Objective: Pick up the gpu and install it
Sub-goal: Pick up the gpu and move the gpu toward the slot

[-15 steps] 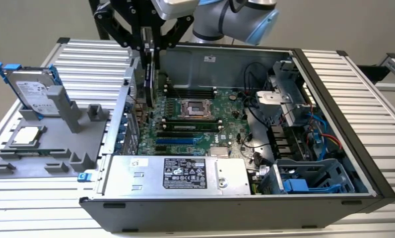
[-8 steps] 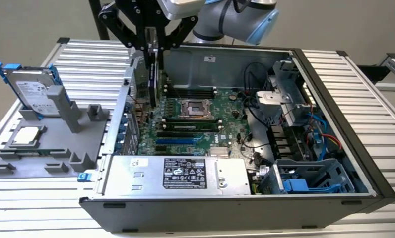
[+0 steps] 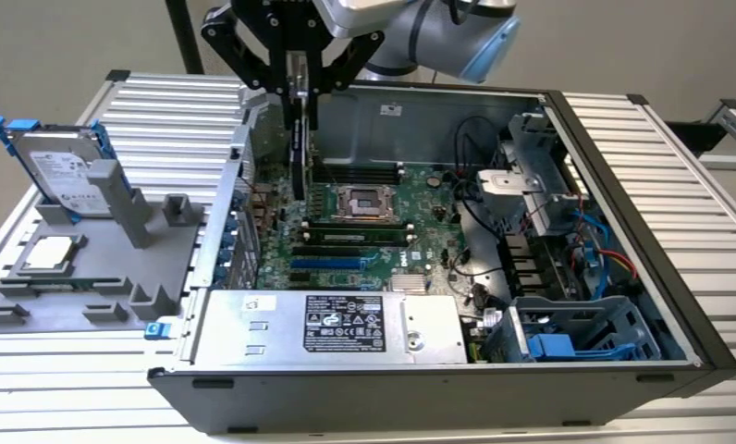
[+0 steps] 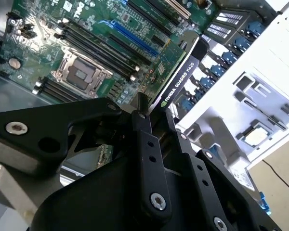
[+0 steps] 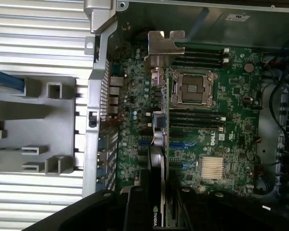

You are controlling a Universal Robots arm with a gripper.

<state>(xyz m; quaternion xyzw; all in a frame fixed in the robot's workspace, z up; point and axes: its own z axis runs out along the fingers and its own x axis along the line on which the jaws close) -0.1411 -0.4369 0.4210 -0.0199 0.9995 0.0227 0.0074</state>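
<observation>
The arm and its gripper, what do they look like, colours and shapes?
The arm is rounded silver-grey metal with a light blue joint cap. The gripper is black: flat angular link bars joined by silver screws, narrowing to slim fingers.

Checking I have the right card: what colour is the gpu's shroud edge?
Black with pale lettering; the gpu shows it best in the second wrist view.

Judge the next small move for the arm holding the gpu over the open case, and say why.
Probably a small sideways move to the right at about the same height, with alignment checked on the way. The hand is shut on the gpu, which hangs upright inside the case above the motherboard. No slot holds it yet, and the blue slots lie free.
</observation>
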